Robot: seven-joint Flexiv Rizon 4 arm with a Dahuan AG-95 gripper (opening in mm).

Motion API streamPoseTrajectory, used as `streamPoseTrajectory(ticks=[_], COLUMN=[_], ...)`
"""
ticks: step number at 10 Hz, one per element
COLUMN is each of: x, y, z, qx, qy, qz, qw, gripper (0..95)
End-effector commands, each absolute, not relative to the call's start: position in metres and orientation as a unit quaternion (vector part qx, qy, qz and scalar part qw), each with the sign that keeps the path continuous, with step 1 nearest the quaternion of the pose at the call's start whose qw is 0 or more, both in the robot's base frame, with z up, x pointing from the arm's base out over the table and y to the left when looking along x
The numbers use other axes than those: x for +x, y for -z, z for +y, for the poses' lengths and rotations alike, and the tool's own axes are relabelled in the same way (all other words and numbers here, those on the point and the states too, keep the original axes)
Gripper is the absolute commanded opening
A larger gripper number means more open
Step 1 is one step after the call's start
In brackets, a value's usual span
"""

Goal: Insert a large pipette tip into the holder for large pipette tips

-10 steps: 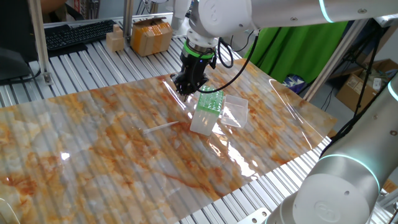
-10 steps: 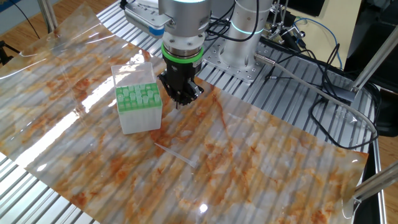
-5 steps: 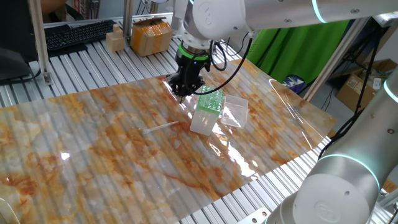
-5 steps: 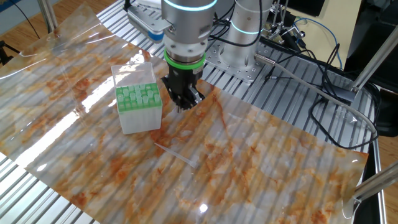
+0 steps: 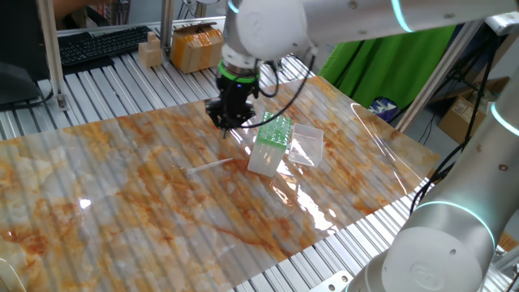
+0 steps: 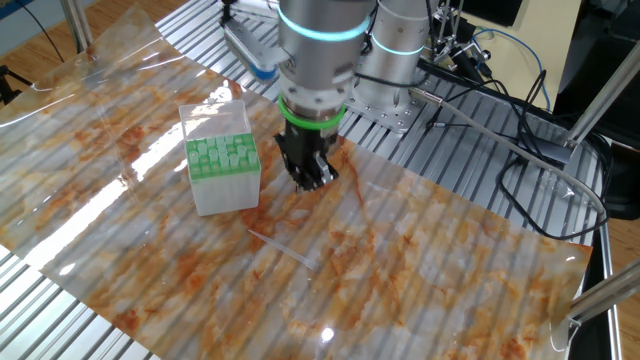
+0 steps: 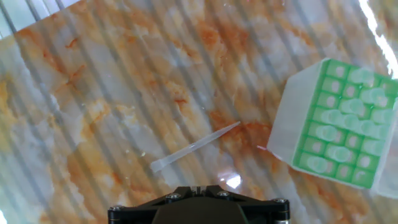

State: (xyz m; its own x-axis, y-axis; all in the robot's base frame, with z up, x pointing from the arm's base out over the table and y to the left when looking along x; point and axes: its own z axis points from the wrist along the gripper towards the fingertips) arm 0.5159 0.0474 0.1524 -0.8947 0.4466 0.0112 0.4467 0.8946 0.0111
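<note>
The large pipette tip point(image 5: 209, 166) lies flat on the marbled sheet, left of the holder. It also shows in the other fixed view point(image 6: 285, 247) and in the hand view point(image 7: 196, 145). The holder point(image 5: 268, 154) is a whitish box with a green grid top point(image 6: 220, 155) and its clear lid point(image 5: 305, 144) folded open. In the hand view it sits at the right edge point(image 7: 292, 134). My gripper point(image 5: 225, 122) hovers above the sheet beside the holder and the tip point(image 6: 308, 181). Its jaws look shut and empty. Only its black body shows in the hand view.
Cardboard boxes point(image 5: 197, 45) and a keyboard point(image 5: 101, 42) sit at the back of the slatted table. Cables and my own arm's base point(image 6: 395, 60) stand behind the sheet.
The gripper has moved away from above the holder's edge, sideways toward the area over the lying tip. The holder and tip have not moved.
</note>
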Motion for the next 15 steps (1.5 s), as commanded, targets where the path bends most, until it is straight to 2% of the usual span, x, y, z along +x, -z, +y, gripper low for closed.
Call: streamPoseTrajectory(ticks=[1, 8, 15], x=[0.523, 0.528, 0.536], y=[-0.153, -0.146, -0.113], z=[0.054, 0.068, 0.079], qx=[-0.263, -0.311, -0.332], qy=[0.012, 0.006, 0.007], qz=[-0.965, -0.950, -0.943], qw=[0.020, 0.026, 0.027], gripper=[0.0, 0.0, 0.0])
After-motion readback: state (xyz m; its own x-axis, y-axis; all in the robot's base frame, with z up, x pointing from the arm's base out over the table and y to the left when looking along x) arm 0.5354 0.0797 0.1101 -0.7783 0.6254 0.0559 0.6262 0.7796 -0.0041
